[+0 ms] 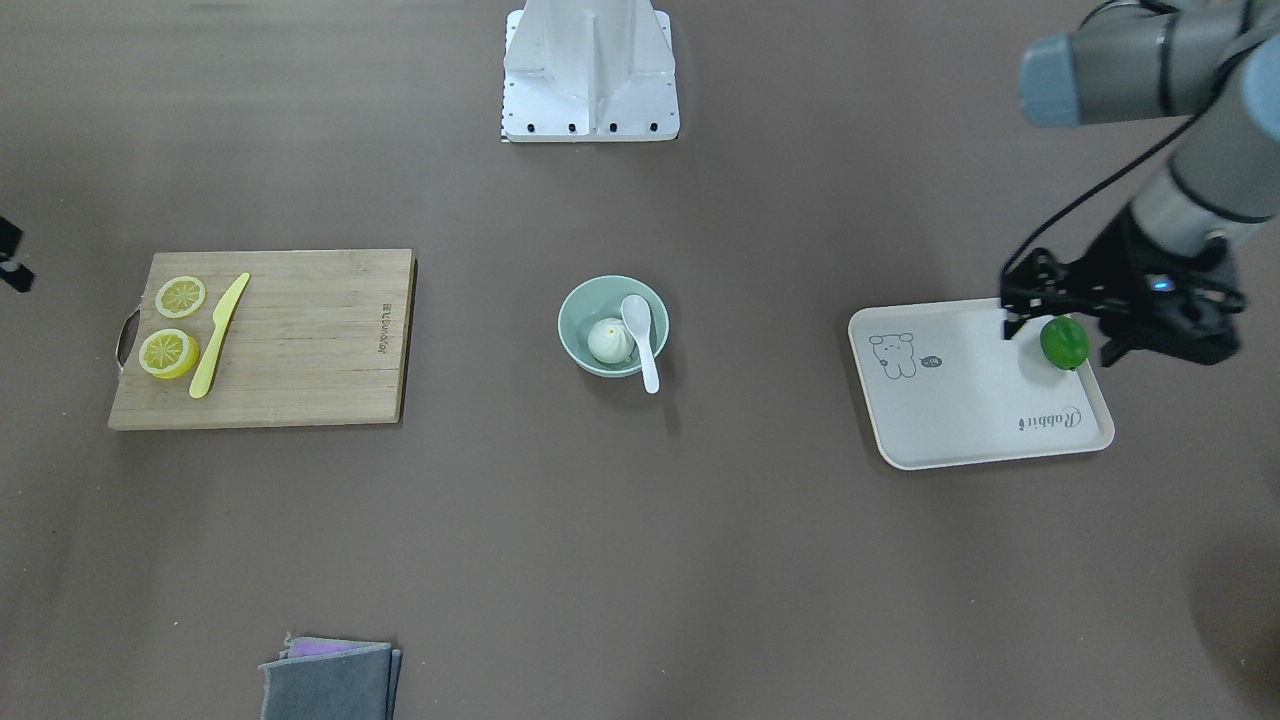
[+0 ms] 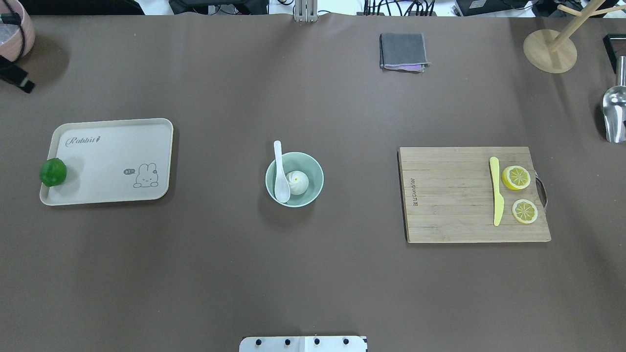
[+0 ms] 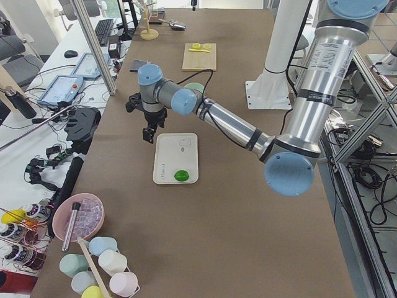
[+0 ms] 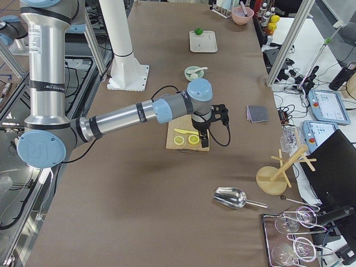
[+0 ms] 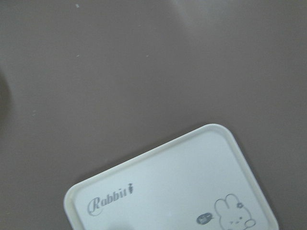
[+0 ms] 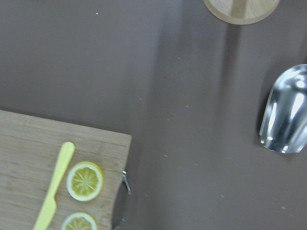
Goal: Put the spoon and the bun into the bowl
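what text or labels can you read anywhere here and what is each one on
"Rabbit" in script lettering, on the beige tray.
Speech bubble beside the tray's rabbit drawing: too small to read.
Engraved brand on the cutting board: too small to read reliably.
Nothing else is legible.

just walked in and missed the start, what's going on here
The job looks done: the bun and the spoon are both in the bowl, with the spoon's handle sticking out over the rim. The left gripper hangs open and empty above the tray, where a lime lies. The right gripper hangs over the cutting board; I cannot tell whether it is open or shut.
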Tool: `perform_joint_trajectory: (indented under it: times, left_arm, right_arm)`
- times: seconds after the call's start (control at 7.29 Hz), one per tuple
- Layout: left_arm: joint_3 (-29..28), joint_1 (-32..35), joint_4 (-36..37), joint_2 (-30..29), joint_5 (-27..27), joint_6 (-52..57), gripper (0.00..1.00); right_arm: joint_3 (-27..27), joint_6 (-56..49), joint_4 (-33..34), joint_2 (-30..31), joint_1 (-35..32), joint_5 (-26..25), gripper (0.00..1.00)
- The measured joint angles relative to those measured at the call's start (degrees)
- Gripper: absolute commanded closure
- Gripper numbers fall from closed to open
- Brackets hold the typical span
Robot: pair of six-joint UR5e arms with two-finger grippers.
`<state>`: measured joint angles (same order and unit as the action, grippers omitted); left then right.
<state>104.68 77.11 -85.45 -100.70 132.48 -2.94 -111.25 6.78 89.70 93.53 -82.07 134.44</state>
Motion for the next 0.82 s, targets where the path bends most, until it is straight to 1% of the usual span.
perform_joint_trajectory:
  times: [0.14,0.27,0.41,0.69,0.82]
  left_arm:
    - [0.1,5.2,-0.2,5.7,1.0,8.3,0.02]
    - [0.1,9.8,-0.4,10.4,1.4,15.5,0.02]
    - [0.1,12.5,-0.4,13.5,2.3,19.1,0.02]
    - [-1.2,13.8,-1.3,16.1,4.1,20.9,0.02]
    - [-3.0,14.0,-2.5,16.4,3.7,21.1,0.02]
  right_arm:
    - [0.5,-6.7,3.9,0.4,-3.2,0.1,0.00]
    - [1.5,-10.9,6.1,0.8,-5.3,-0.1,0.00]
    - [3.2,-13.2,6.8,1.0,-6.8,-0.3,0.00]
    - [6.7,-17.3,6.9,1.1,-8.3,-0.1,0.00]
    - [7.2,-18.1,7.0,1.2,-8.5,0.1,0.00]
